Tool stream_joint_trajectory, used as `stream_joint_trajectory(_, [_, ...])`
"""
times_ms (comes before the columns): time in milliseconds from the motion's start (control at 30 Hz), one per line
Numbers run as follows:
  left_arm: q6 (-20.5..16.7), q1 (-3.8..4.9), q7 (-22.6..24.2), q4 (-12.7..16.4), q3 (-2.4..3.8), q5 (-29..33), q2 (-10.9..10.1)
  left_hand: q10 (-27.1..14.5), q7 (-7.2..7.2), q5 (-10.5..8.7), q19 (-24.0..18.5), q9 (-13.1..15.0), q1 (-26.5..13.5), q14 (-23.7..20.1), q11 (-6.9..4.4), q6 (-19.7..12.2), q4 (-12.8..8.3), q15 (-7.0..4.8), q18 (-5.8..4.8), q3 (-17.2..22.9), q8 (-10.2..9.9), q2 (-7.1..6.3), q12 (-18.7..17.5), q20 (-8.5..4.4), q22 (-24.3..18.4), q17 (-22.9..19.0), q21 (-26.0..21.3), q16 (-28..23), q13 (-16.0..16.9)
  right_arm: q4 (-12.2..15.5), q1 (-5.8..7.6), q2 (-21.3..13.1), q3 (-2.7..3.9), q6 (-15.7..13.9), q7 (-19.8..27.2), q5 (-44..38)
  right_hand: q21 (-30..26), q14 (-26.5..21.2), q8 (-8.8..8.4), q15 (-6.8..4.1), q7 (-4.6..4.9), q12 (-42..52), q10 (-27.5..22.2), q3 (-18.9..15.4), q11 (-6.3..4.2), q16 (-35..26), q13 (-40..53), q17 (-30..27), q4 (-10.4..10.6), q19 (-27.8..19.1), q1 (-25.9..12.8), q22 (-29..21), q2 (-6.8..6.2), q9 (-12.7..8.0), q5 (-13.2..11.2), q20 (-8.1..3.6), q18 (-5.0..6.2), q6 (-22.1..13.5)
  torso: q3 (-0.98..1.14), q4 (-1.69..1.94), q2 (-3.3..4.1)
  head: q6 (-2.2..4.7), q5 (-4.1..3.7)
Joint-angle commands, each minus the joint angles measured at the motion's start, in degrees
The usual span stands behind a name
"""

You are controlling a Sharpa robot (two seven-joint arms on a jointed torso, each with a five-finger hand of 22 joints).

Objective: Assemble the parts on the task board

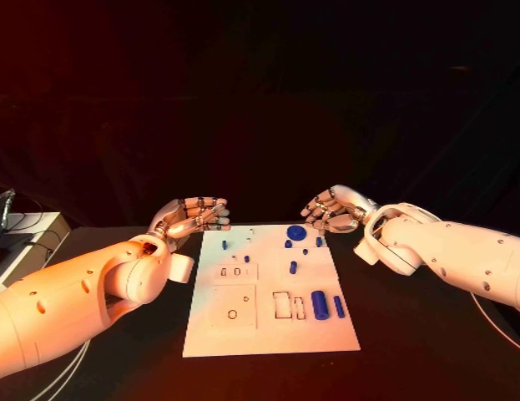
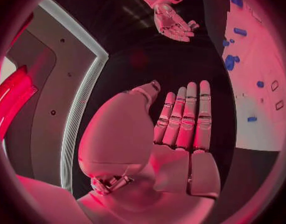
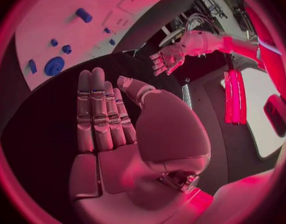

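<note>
The white task board [image 1: 272, 334] lies in the middle of the black table. Blue parts are spread over it: a round disc [image 1: 295, 232] near the far edge, a thick cylinder [image 1: 320, 305] and a slim one [image 1: 339, 307] nearer me, and several small pieces between. My left hand [image 1: 194, 217] hovers at the board's far left corner and holds nothing. My right hand [image 1: 335, 209] hovers at the far right corner, just beyond the disc, also holding nothing. Each wrist view shows its own hand [image 2: 180, 124] [image 3: 112, 119] flat with fingers stretched out, beside the board [image 2: 261, 109] [image 3: 62, 20].
A white box [image 1: 25, 234] with a crumpled grey sheet on it stands at the table's left edge. A thin cable [image 1: 501, 326] curves beside my right arm. Dark table surrounds the board on all sides but the far one.
</note>
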Motion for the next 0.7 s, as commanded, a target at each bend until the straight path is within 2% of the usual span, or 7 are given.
stream_joint_trajectory(33, [8.2, 0.01, 0.8, 2.2, 0.66, -1.8, -1.3, 1.6, 0.94, 0.21, 1.6, 0.1, 0.1, 0.9, -0.54, 0.7, -0.9, -0.8, 0.27, 0.1, 0.4, -1.39, -0.6, -0.78, 0.9, 1.6, 1.9, 1.6, -0.1, -0.2, 0.61, 0.6, 0.08, 2.2, -5.2, -20.0, 4.1, 3.8, -0.41, -0.97, -0.53, -0.5, 1.9, 0.4, -0.81, 4.7, 0.2, 4.4, 1.0, 2.3, -0.2, 2.7, -1.14, 0.5, 0.3, -1.07, 0.58, 1.0, -0.23, 0.14, 1.72, 0.29, -0.22])
stream_joint_trajectory(133, [9.1, 0.01, 0.5, 4.2, 1.43, -2.0, -2.6, 3.5, 0.48, 0.23, 2.7, 0.3, -0.2, 2.1, -1.17, 1.6, -1.4, -1.67, 0.08, 0.2, 0.4, -2.06, -0.9, -1.81, 2.9, 5.2, 5.4, 5.9, 0.0, -0.3, 1.28, 1.1, 0.14, 1.6, -8.0, -26.5, 9.6, 5.7, -0.92, -1.44, -0.91, -0.6, 2.7, 1.8, -1.25, 12.8, 0.5, 11.0, 2.0, 4.6, -0.5, 7.3, -2.44, 1.3, 0.7, -1.67, 0.24, 1.4, -0.38, 0.33, 2.75, 0.64, -0.58])
stream_joint_trajectory(233, [9.3, 0.0, 0.2, 6.1, 2.23, -2.3, -3.7, 5.3, 0.0, 0.07, 1.8, 0.8, -0.9, 0.7, -1.71, 2.6, -1.7, -2.19, -0.09, 0.7, 0.5, -2.46, -1.1, -2.73, 6.3, 11.3, 10.8, 13.7, 0.3, -0.5, 1.94, 1.4, 0.23, 0.9, -11.3, -32.5, 22.4, 5.7, -1.43, -1.45, -0.87, -0.6, 2.4, 3.6, -1.18, 25.3, 0.6, 22.4, 2.7, 9.3, -0.2, 23.3, -3.39, 2.3, 0.5, -1.69, -1.77, 1.4, -0.55, 0.71, 3.66, 0.78, -0.93])
stream_joint_trajectory(300, [9.2, 0.0, 0.0, 7.1, 2.63, -2.4, -4.2, 5.7, 0.1, 0.04, 0.5, 1.0, -1.2, -0.4, -1.81, 2.8, -1.8, -2.63, -0.14, 1.3, 0.3, -2.37, -1.3, -2.88, 8.7, 14.7, 14.3, 18.3, 0.4, -0.6, 2.29, 1.6, 0.26, 0.7, -12.9, -35.2, 31.3, 7.2, -1.78, -1.03, -0.67, -0.6, 1.5, 4.5, -1.03, 37.5, 0.5, 34.6, 3.1, 13.5, -0.2, 35.0, -4.12, 3.0, 0.3, -1.59, -3.38, 1.2, -0.68, 1.07, 4.27, 1.03, -1.31])
stream_joint_trajectory(400, [9.0, 0.0, -0.2, 8.3, 3.01, -2.6, -4.8, 5.7, 0.06, 0.22, -0.5, 1.2, -1.4, -1.3, -1.82, 2.9, -2.0, -2.68, -0.09, 1.8, 0.1, -2.4, -1.6, -2.99, 10.5, 16.5, 17.1, 21.1, 0.5, -0.6, 2.61, 1.8, 0.29, 0.4, -14.4, -37.8, 36.8, 7.5, -2.08, -0.8, -0.53, -0.8, 0.2, 5.3, -0.72, 44.6, 0.3, 41.8, 3.4, 15.7, 0.0, 42.4, -4.63, 3.6, 0.2, -1.16, -4.53, 0.8, -0.8, 1.36, 4.72, 1.01, -1.5])
stream_joint_trajectory(500, [8.8, 0.0, -0.4, 9.3, 3.33, -2.7, -5.3, 5.7, 0.08, 0.2, -0.9, 1.3, -1.7, -1.5, -1.82, 2.9, -1.9, -2.74, -0.01, 2.1, -0.1, -2.4, -1.7, -3.03, 11.7, 17.5, 18.9, 22.7, 0.6, -0.2, 2.81, 1.7, 0.3, 0.4, -15.1, -39.4, 35.9, 6.5, -2.34, -0.42, -0.36, -0.8, -2.0, 5.7, -0.25, 44.3, -0.1, 40.5, 3.4, 14.2, 0.2, 40.9, -5.15, 4.0, 0.2, -0.78, -4.13, 0.4, -0.92, 1.64, 5.13, 1.01, -1.42])
stream_joint_trajectory(700, [8.1, 0.01, -0.6, 10.1, 3.8, -3.0, -6.1, 6.0, -0.04, 0.23, -2.1, 1.7, -2.0, -1.1, -2.01, 3.2, -2.2, -3.06, 0.07, 3.1, -0.3, -2.34, -1.8, -3.23, 14.9, 20.1, 23.8, 27.6, 0.8, -0.1, 2.97, 2.2, 0.31, 0.4, -15.6, -40.7, 38.7, 6.8, -3.09, -0.1, -0.14, -0.8, -3.3, 6.0, 0.06, 47.8, -0.1, 44.3, 3.7, 15.3, 0.2, 45.0, -5.33, 4.3, -0.1, -0.36, -4.7, -0.6, -0.96, 2.02, 6.14, 1.05, -1.91])
